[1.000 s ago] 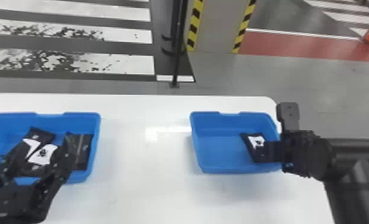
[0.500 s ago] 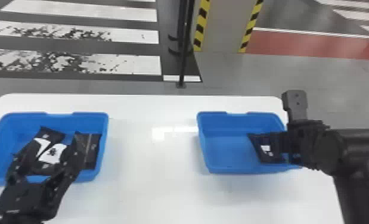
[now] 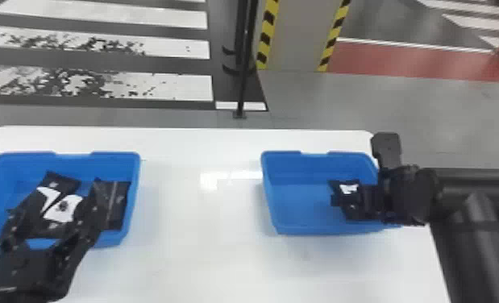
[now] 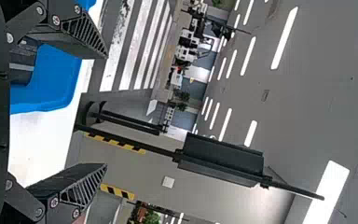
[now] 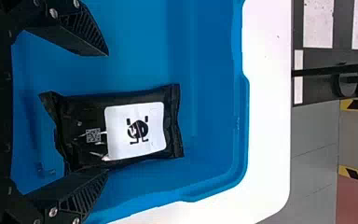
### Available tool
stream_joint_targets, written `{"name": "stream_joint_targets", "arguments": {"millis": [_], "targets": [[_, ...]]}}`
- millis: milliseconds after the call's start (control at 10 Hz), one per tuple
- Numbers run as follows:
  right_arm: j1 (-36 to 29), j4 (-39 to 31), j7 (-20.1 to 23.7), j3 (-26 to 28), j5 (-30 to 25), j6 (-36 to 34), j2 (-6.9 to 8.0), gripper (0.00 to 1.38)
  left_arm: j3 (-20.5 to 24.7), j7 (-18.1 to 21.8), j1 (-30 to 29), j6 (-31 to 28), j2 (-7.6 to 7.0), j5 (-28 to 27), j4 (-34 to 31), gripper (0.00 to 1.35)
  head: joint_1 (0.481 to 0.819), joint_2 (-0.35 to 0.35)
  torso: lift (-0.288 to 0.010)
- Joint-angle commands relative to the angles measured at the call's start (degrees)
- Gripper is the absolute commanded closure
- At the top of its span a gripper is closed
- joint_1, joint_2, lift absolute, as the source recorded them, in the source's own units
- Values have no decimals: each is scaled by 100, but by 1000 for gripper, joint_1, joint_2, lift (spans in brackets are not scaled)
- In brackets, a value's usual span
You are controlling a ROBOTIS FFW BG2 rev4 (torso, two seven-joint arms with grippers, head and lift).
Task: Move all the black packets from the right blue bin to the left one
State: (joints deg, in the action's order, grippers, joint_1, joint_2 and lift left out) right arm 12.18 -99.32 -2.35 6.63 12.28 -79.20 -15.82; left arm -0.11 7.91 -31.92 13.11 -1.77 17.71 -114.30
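My right gripper (image 5: 107,112) is spread wide at the black packet (image 5: 81,119) lying in the right blue bin (image 5: 205,70). I should centre the packet between both fingers, lower them, then close gently

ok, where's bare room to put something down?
White tabletop between left bin and right bin; also right bin's floor left of its packet. Crowded: around that packet, by the right gripper; left bin, packets near left gripper.
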Motion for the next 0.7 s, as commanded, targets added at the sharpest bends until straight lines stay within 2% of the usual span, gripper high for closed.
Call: {"name": "stream_joint_targets", "arguments": {"millis": [0, 200, 600], "targets": [[161, 335, 33, -11, -97, 143, -18, 90, 0, 0, 0, -3, 1, 11, 19, 223, 695, -185, -140], [343, 728, 173, -11, -143, 312, -44, 82, 0, 0, 0, 11, 1, 23, 19, 223, 695, -193, -140], [400, 897, 173, -34, -245, 171, -35, 105, 23, 0, -28, 96, 19, 171, 75, 225, 695, -197, -140]]}}
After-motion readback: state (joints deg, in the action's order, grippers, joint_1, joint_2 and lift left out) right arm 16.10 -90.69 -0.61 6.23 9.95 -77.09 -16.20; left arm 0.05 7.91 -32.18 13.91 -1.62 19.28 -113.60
